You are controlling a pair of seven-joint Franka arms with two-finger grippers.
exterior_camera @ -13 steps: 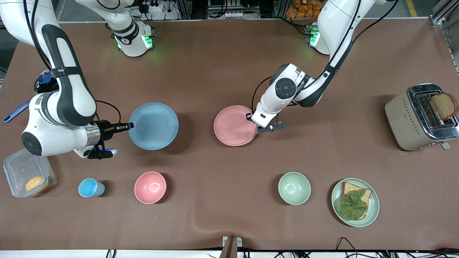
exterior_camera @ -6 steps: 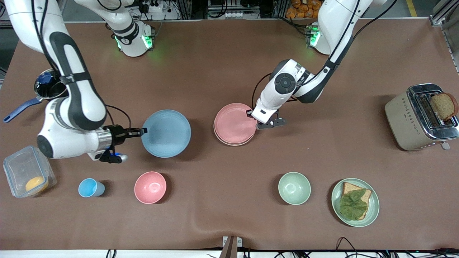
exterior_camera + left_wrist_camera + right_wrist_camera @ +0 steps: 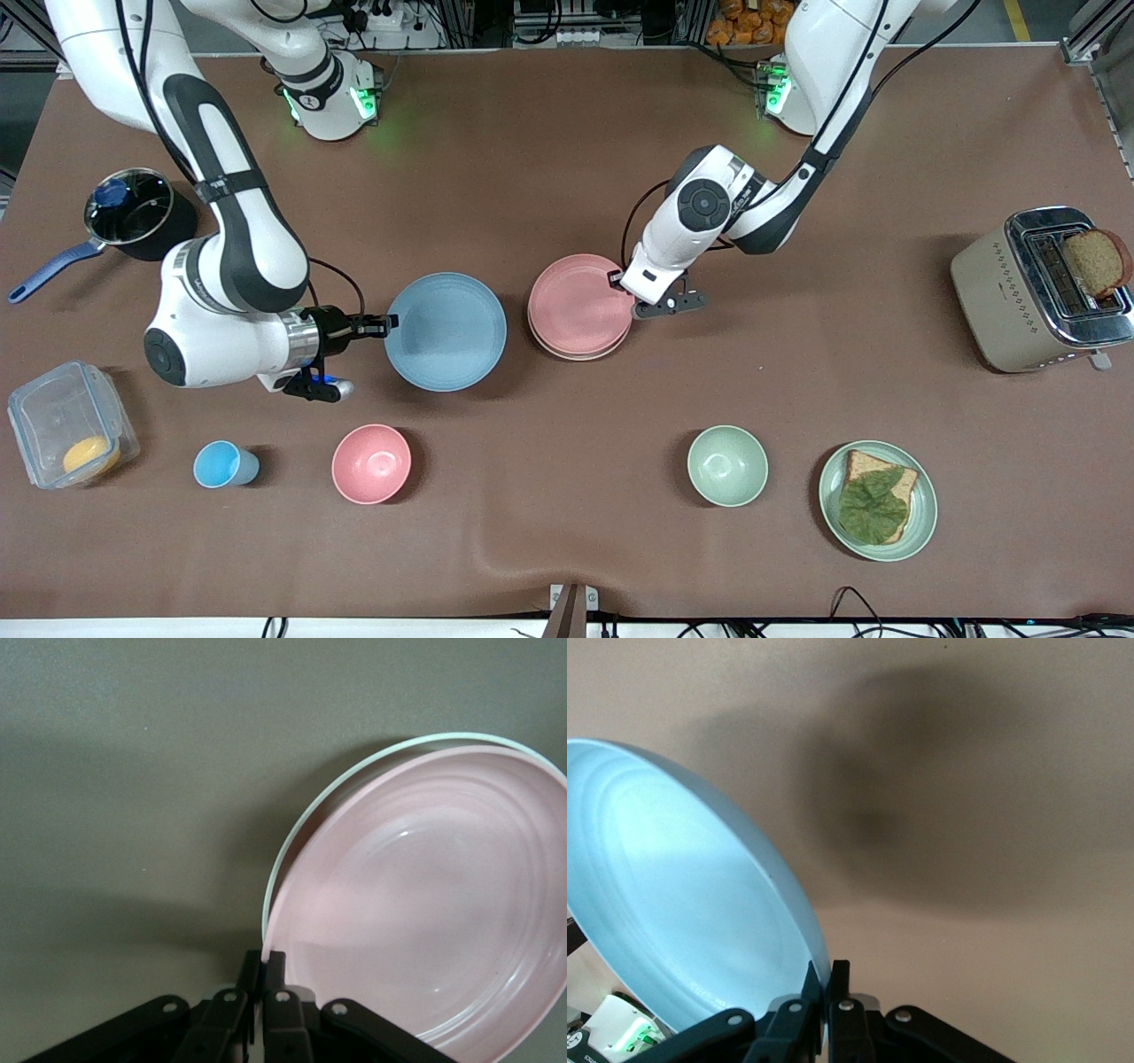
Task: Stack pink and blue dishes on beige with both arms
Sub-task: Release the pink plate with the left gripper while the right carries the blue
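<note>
The pale pink plate (image 3: pixel 580 306) lies on the beige plate (image 3: pixel 567 354), of which only a thin rim shows at the edge nearer the camera. My left gripper (image 3: pixel 620 282) is shut on the pink plate's rim at the side toward the left arm's end. In the left wrist view the fingers (image 3: pixel 270 964) pinch the pink plate (image 3: pixel 425 904), with the beige rim (image 3: pixel 292 837) just outside it. My right gripper (image 3: pixel 387 325) is shut on the rim of the light blue plate (image 3: pixel 446 330), held beside the pink plate toward the right arm's end. The right wrist view shows the blue plate (image 3: pixel 682 921) tilted in the right gripper (image 3: pixel 826 979).
A dark pot with a blue handle (image 3: pixel 133 213) and a clear box (image 3: pixel 66 434) stand at the right arm's end. A blue cup (image 3: pixel 221 463), pink bowl (image 3: pixel 371 462), green bowl (image 3: pixel 727 465) and green plate with bread (image 3: pixel 877 501) line the near side. A toaster (image 3: pixel 1041 288) stands at the left arm's end.
The right arm has carried the blue plate toward the pink plate, halving the gap. The pink plate was already over the beige one and has shifted slightly away from the camera since.
</note>
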